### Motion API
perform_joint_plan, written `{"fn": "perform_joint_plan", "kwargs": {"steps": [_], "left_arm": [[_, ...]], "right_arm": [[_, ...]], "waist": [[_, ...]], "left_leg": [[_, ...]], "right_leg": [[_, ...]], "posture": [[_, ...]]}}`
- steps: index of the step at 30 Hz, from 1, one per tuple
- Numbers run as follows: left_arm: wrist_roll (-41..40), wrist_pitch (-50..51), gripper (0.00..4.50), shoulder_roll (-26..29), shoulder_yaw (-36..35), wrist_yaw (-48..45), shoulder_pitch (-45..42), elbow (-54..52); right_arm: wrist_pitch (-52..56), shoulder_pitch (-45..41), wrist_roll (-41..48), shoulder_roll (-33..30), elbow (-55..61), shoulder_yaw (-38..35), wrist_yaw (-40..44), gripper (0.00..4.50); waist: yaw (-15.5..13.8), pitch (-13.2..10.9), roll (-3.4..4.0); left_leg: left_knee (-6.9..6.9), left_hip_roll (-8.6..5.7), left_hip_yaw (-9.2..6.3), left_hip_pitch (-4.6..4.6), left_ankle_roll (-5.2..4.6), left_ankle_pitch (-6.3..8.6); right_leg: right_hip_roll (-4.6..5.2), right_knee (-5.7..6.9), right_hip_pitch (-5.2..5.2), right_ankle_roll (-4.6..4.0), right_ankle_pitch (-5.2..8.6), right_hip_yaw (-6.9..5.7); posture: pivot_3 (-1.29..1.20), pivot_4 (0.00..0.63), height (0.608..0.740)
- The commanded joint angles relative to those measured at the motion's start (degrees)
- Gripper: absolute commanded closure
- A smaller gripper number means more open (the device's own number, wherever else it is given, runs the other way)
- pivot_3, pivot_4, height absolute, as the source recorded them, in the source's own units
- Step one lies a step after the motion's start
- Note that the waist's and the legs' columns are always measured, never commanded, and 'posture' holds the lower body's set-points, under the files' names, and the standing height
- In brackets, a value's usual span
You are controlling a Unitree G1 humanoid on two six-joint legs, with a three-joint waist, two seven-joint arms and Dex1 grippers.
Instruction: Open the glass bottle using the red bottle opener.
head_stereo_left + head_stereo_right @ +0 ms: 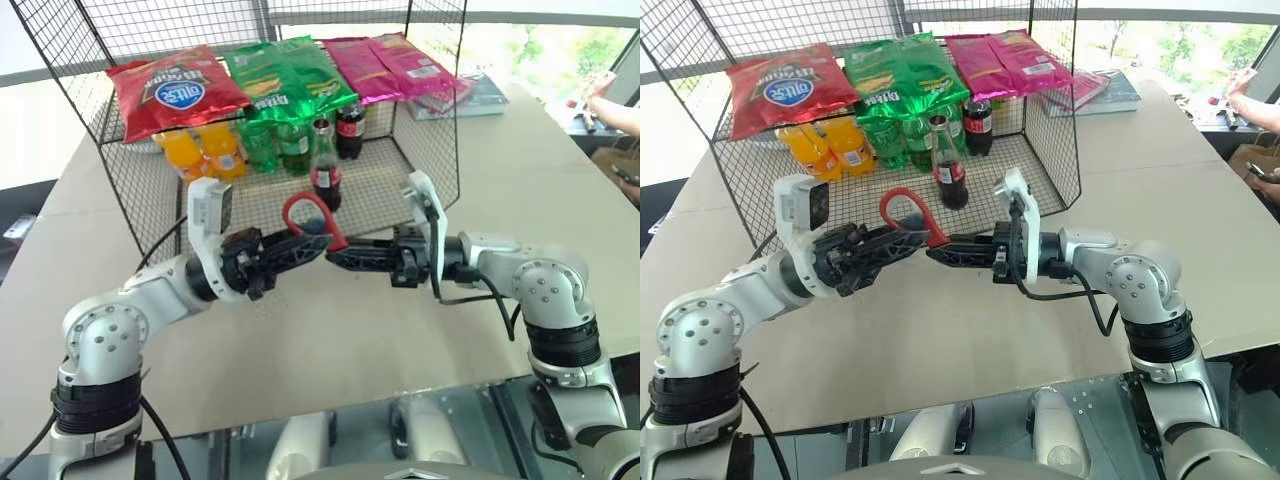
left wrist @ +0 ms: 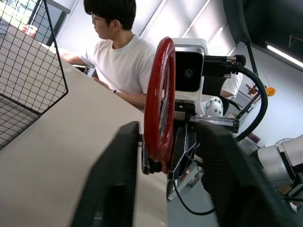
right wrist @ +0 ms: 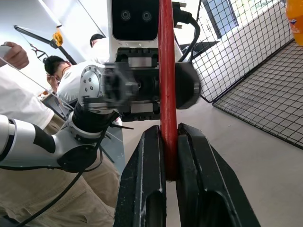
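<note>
Above surface, between arms: red bottle opener [image 1: 308, 222] mid-handover. Right gripper [image 1: 330, 254] clamped on handle; left gripper [image 2: 165, 156] fingers apart either side of loop. Glass bottle [image 1: 325, 166] upright just behind, in wire basket [image 1: 420, 120]. Advice: confirm firm right grip, withdraw left clear before moving to cap.

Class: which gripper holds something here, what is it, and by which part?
The right gripper holds the red bottle opener by its handle end; the left gripper stands open.

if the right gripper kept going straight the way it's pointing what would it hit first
The left gripper. The right gripper is shut on the red opener and points straight at it, tips nearly meeting; the exact gap is hard to judge.
</note>
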State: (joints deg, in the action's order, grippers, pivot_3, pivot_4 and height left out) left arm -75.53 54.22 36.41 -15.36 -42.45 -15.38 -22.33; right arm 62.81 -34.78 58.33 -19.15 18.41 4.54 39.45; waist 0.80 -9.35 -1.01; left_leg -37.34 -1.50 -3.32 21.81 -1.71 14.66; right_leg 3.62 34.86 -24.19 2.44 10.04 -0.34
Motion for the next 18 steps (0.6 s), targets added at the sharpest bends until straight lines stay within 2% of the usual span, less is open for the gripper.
{"fn": "perform_joint_plan", "kwargs": {"steps": [1, 2, 9, 13, 15, 18], "left_arm": [[0.8, -1.9, 1.14, 0.6, -1.0, -0.5, 0.0, -1.3], [1.1, -2.1, 0.67, 0.7, -1.0, -0.6, 0.2, -1.3], [4.7, -4.2, 0.67, 3.5, -4.0, -2.8, 5.7, -0.3], [12.0, -9.6, 0.67, 1.9, -3.8, -0.4, 5.8, 2.3], [17.8, -13.3, 0.11, 0.5, -1.3, 0.9, 3.9, 3.7], [30.0, -21.0, 0.03, -2.1, 4.2, 4.1, 0.5, 6.1]], "right_arm": [[-0.4, -0.3, 0.5, -0.3, 1.3, -0.4, 0.2, 4.5], [-0.5, -0.1, 0.4, -0.3, 1.3, -0.4, 0.1, 4.5], [-2.1, 5.2, -0.7, -3.0, 3.9, -3.4, -2.1, 4.5], [-5.2, 10.6, -4.8, -6.5, 8.7, -5.5, -5.7, 4.5], [-7.0, 12.6, -7.3, -8.4, 11.4, -5.9, -7.0, 4.5], [-8.8, 14.3, -9.6, -9.7, 13.6, -6.7, -8.8, 4.5]], "waist": [[0.0, 0.0, 0.0], [0.0, 0.0, 0.0], [0.0, 0.0, 0.01], [-0.4, 0.0, 0.04], [-0.5, 0.0, 0.03], [-0.4, 0.0, 0.02]], "left_leg": [[0.0, 0.0, 0.0, 0.0, 0.0, 0.0], [0.0, 0.0, 0.0, 0.0, 0.0, 0.0], [0.02, 0.03, 0.0, 0.01, 0.0, 0.0], [0.04, 0.02, 0.0, 0.08, 0.0, 0.0], [0.02, 0.01, 0.03, 0.09, 0.0, 0.0], [0.02, 0.0, 0.07, 0.06, 0.0, 0.0]], "right_leg": [[0.0, 0.0, 0.0, 0.0, 0.0, 0.0], [0.0, 0.0, 0.0, 0.0, 0.0, 0.0], [0.0, -0.01, -0.02, 0.0, 0.01, 0.0], [0.04, -0.06, -0.05, -0.08, 0.07, -0.01], [0.05, -0.08, -0.04, -0.07, 0.08, 0.0], [0.04, -0.06, -0.03, -0.06, 0.07, 0.01]], "posture": [[0.0, 0.15, 0.74], [0.0, 0.15, 0.74], [0.0, 0.15, 0.74], [0.0, 0.15, 0.74], [0.0, 0.15, 0.74], [0.0, 0.15, 0.74]]}}
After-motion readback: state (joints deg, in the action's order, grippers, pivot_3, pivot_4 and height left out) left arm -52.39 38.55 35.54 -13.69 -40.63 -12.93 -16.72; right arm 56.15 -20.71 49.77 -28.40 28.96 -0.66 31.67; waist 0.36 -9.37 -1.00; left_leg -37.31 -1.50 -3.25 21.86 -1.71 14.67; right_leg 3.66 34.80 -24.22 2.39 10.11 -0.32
